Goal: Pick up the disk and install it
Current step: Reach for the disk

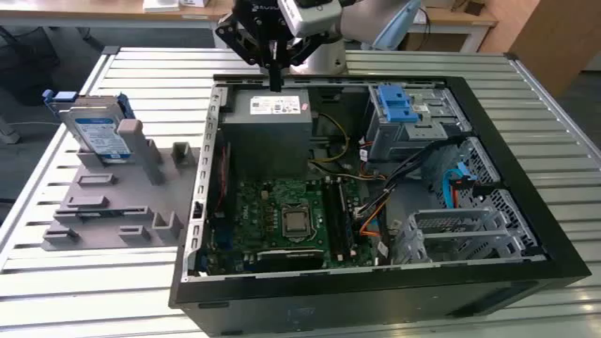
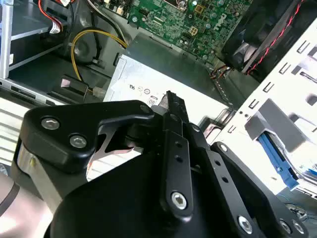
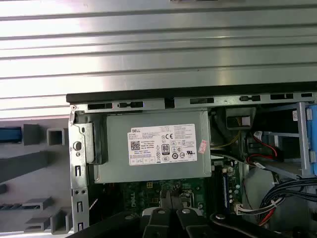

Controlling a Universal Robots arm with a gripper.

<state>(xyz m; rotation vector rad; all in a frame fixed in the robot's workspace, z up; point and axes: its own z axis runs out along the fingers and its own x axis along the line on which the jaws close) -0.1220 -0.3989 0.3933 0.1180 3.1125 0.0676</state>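
hovering over the far edge of the open black computer case (image 1: 376,282), the black pincer (image 1: 275,81) is closed together and empty. the silver blue-framed disk (image 1: 98,134) stands upright in a grey plastic holder (image 1: 103,211) at the exterior view's left, well apart, its edges exposed for grasping.

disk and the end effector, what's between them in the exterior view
In the exterior view, the case's side wall and bare table slats lie between the end effector and the disk.
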